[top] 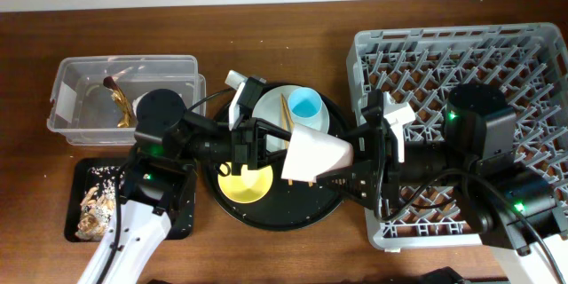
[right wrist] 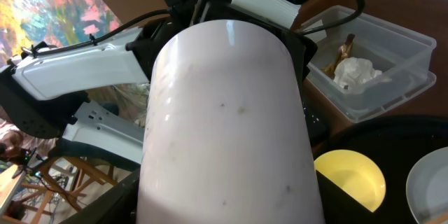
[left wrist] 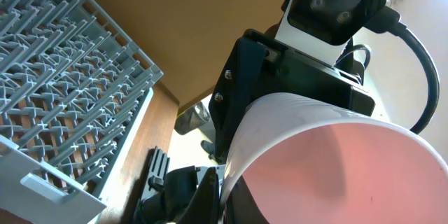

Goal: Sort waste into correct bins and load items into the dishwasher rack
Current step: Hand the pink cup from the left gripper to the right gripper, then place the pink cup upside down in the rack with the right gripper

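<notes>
The small pink cup (top: 318, 155) is off the table, lying on its side in the air above the large round black tray (top: 293, 211), between my two arms. Its outside is white and its inside pink. The left wrist view looks straight into the pink interior (left wrist: 336, 161), while the right wrist view shows only the white outer wall (right wrist: 224, 126).

The left gripper (top: 282, 146) is pinched together on the cup at its wide mouth. The right gripper (top: 355, 158) sits at the narrow base end with dark fingers on either side. I cannot tell whether those fingers have hold of the cup or stand just off it.

Below the cup on the round tray sit the yellow bowl (top: 246, 182) and the pale round plate (top: 269, 111). The small blue cup (top: 304, 104) and the wooden chopsticks (top: 286, 111) rest on the plate.

The grey dishwasher rack (top: 444, 62) stands to the right under the right arm.

To the left, the clear tub (top: 67, 98) holds the gold-brown wrapper (top: 120, 102) and the white tissue (right wrist: 357, 72). In front of it, the shallow black tray (top: 78, 197) carries the crumbly food scraps (top: 96, 211).
</notes>
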`<state>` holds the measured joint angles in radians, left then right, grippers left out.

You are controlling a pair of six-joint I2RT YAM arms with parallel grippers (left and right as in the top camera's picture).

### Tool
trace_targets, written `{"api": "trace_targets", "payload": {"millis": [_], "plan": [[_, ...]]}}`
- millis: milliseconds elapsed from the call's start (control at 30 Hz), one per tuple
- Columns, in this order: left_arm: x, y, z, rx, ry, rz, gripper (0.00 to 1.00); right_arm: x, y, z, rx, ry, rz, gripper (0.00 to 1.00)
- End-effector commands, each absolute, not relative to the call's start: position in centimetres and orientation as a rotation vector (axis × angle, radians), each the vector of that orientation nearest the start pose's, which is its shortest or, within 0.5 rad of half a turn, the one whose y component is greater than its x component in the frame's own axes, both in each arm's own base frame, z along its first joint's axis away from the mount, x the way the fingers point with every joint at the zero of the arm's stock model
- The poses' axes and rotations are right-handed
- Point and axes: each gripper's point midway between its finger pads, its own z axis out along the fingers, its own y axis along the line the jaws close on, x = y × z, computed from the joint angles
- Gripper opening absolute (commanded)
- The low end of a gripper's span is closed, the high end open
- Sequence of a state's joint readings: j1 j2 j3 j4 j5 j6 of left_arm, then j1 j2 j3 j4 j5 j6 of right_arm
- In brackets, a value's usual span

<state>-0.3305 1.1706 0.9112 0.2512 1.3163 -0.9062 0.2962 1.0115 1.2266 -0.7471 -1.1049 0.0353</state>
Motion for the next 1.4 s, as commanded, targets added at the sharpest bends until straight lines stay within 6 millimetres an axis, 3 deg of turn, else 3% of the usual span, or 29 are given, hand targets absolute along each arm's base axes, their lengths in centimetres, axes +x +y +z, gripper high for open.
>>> {"api": "trace_targets", "payload": {"millis": [0,67,200,367,433,567,667,767,833,1000,1100,1233,1367], "plan": [[21.8,-25.1,35.7,0.702,1.83,-1.876,0.01,18.6,21.5,37.3,-0.913,1.814,1.295,0.59],[22.1,-25.1,35.7,0.687,1.83,-1.867,0.08,19.0,21.4,37.5,-0.908,1.804,1.269,0.55],[22.0,-25.1,35.6,0.718,1.806,-1.842,0.09,19.5,21.5,38.1,-0.916,1.758,1.237,0.53],[23.1,-24.5,35.7,0.694,1.788,-1.793,0.24,19.9,21.4,38.0,-0.904,1.766,1.215,0.5],[24.4,-23.4,35.7,0.634,1.789,-1.754,0.25,20.2,21.3,37.9,-0.89,1.778,1.195,0.49],[28.1,-18.8,35.6,0.463,1.788,-1.638,0.26,22.4,20.3,36.7,-0.794,1.854,1.056,0.5],[29.4,-16.4,35.3,0.373,1.802,-1.596,0.26,24.8,18.8,34.4,-0.639,1.998,0.916,0.5],[29.4,-16.2,34.6,0.367,1.824,-1.589,0.25,27.9,16.0,30.5,-0.466,2.189,0.687,0.5],[29.4,-16.2,33.8,0.362,1.85,-1.583,0.26,29.8,13.5,28.5,-0.33,2.317,0.545,0.5],[29.0,-16.2,31.9,0.337,1.918,-1.584,0.25,35.2,6.6,26.4,-0.088,2.53,0.121,0.46],[29.0,-16.2,31.3,0.314,1.943,-1.578,0.25,36.4,5.8,23.8,-0.056,2.602,0.057,0.45],[29.5,-15.7,29.2,0.246,2.018,-1.504,0.25,39.0,4.3,18.7,-0.011,2.717,0.017,0.4],[29.5,-15.7,29.2,0.247,2.019,-1.503,0.25,39.9,3.2,16.4,0.026,2.768,0.001,0.4]]}}
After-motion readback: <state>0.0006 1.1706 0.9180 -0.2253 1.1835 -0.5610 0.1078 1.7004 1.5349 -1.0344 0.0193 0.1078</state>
